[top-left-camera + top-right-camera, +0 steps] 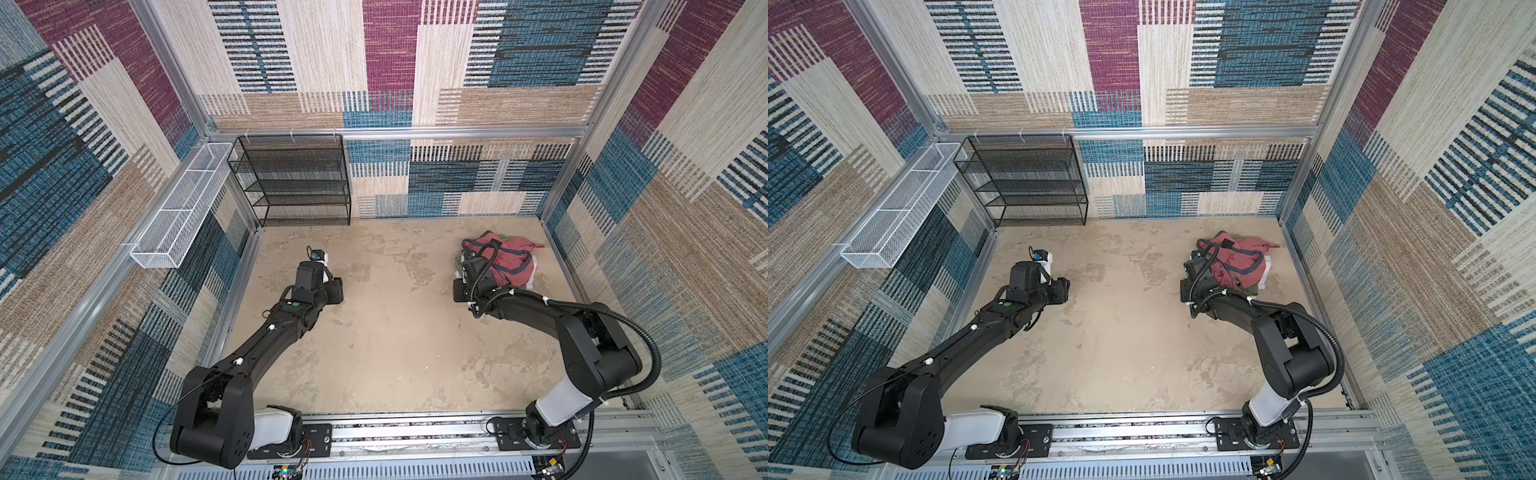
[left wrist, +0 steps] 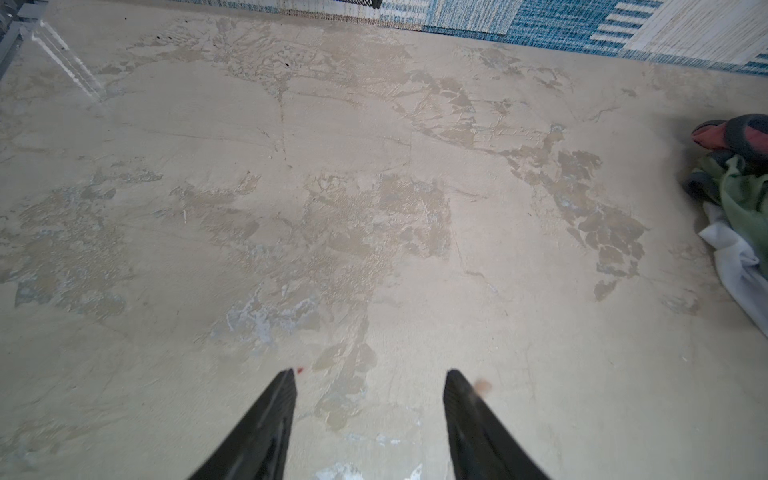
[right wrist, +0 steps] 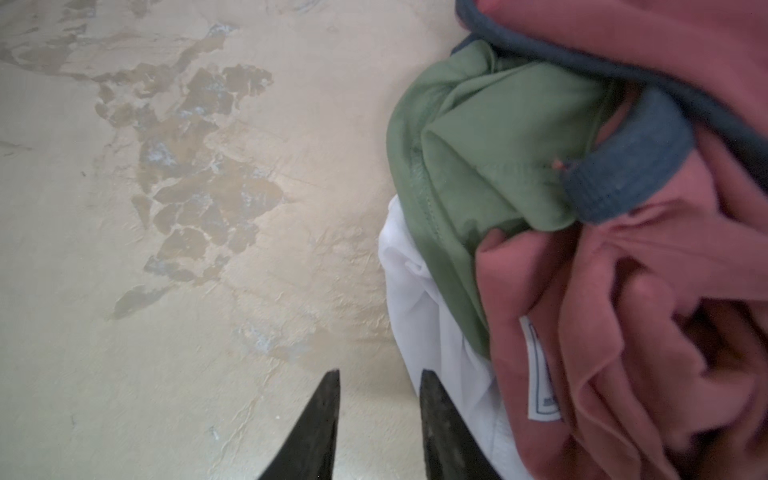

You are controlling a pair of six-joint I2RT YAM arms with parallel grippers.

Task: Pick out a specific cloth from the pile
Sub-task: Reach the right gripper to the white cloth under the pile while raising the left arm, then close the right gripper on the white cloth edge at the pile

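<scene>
The pile (image 1: 505, 257) (image 1: 1237, 259) lies at the far right of the floor. On top is a salmon-red garment (image 3: 644, 291) with dark blue-grey trim (image 3: 623, 183), and an olive-green garment (image 3: 478, 137) lies under it. The white cloth (image 3: 419, 299) (image 2: 739, 270) pokes out from beneath both at the pile's edge. My right gripper (image 3: 380, 374) is low at the pile's left side. Its jaws are narrowly open over bare floor, and one fingertip (image 3: 432, 386) is right beside the white cloth's edge. My left gripper (image 2: 370, 374) stands open over bare floor, far left of the pile.
A black mesh shelf (image 1: 299, 183) stands against the back wall at the left. A white wire basket (image 1: 183, 208) hangs on the left wall. Carpeted walls close in the floor on three sides, and the arms' base rail (image 1: 415, 432) runs along the front.
</scene>
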